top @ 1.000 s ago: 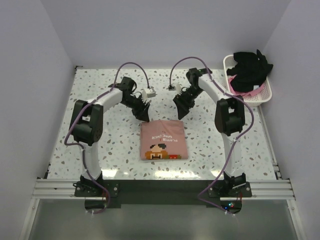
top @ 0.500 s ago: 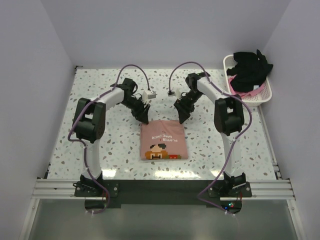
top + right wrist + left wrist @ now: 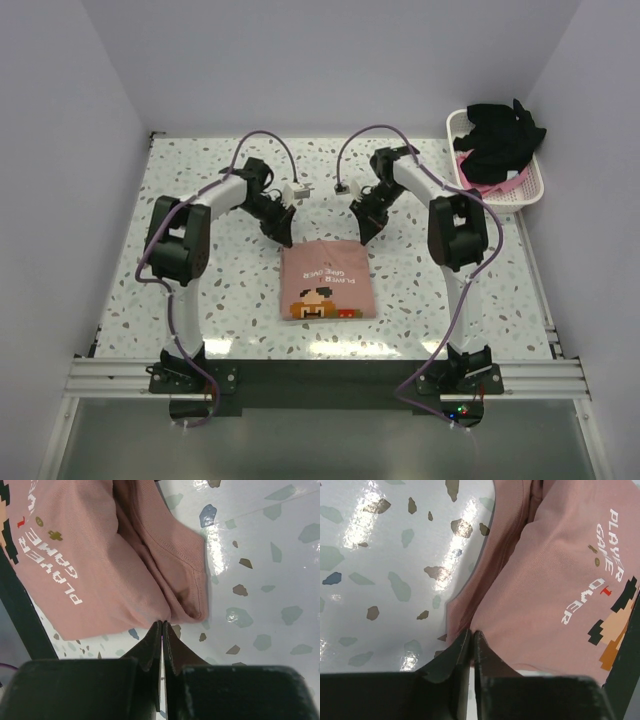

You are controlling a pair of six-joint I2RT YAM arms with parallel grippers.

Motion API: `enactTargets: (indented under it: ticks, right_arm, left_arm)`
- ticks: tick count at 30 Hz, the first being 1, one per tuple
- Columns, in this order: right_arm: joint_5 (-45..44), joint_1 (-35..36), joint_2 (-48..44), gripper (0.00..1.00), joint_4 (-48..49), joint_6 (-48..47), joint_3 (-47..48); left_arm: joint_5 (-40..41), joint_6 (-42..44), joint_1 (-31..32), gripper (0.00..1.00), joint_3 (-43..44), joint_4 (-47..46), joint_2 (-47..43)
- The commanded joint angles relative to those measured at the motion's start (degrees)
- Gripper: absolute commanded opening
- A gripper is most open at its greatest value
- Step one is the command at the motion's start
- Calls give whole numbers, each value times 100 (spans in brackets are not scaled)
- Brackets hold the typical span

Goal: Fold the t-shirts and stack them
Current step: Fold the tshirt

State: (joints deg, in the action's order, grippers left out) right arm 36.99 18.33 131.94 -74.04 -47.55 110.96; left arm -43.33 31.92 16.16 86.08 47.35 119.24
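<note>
Dusty salmon-pink folded cloth t-shirt (image 3: 326, 280) lies mid-table on the speckled terrazzo top (image 3: 440, 290), left gripper (image 3: 288, 238) and right gripper (image 3: 365, 233) both pinched together at its far corners, so I'd lift them straight up without dragging the fold.

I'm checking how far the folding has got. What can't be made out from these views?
Top view: the pink shirt is mostly buried under the black shirt.
Top view: cloth covers the bottom of the basket.
Wrist views: the left gripper and right gripper are shut at the edge of the salmon shirt; their tips hide whether they pinch cloth.
Wrist views: frame edges and fingers cut off its print.
</note>
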Motion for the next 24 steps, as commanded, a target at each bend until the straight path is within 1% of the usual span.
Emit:
enactTargets:
  ticks: [1,4,8,11,12,16,20,21,24]
  right_arm:
    - [124,4,-423,0,3,8,-13]
    - [106,-13,-633,0,109,175,-39]
    - [1,-48,-854,0,285,378,-74]
    - [-165,-57,-933,0,469,527,-118]
    - [-244,-57,-942,0,548,580,-153]
    - [-684,-66,-907,0,1389,1027,-373]
    - [-1071,-66,-574,0,2033,1555,-330]
    - [-1158,-66,-399,0,2112,1625,-286]
    - [-1501,-75,-248,0,2543,1915,-285]
  left_arm:
    - [-105,-11,-166,7,-4,177,-340]
    - [-88,25,-297,0,-30,230,-533]
    - [105,156,-368,0,-48,213,-840]
    - [254,165,-368,0,-92,90,-868]
    - [316,130,-368,0,-109,-6,-841]
    - [746,-63,-368,0,-232,-428,-666]
    - [1220,-344,-377,0,-180,-1007,-245]
    - [1318,-432,-377,0,-162,-1096,-165]
    - [1582,-494,-386,0,-83,-1325,64]
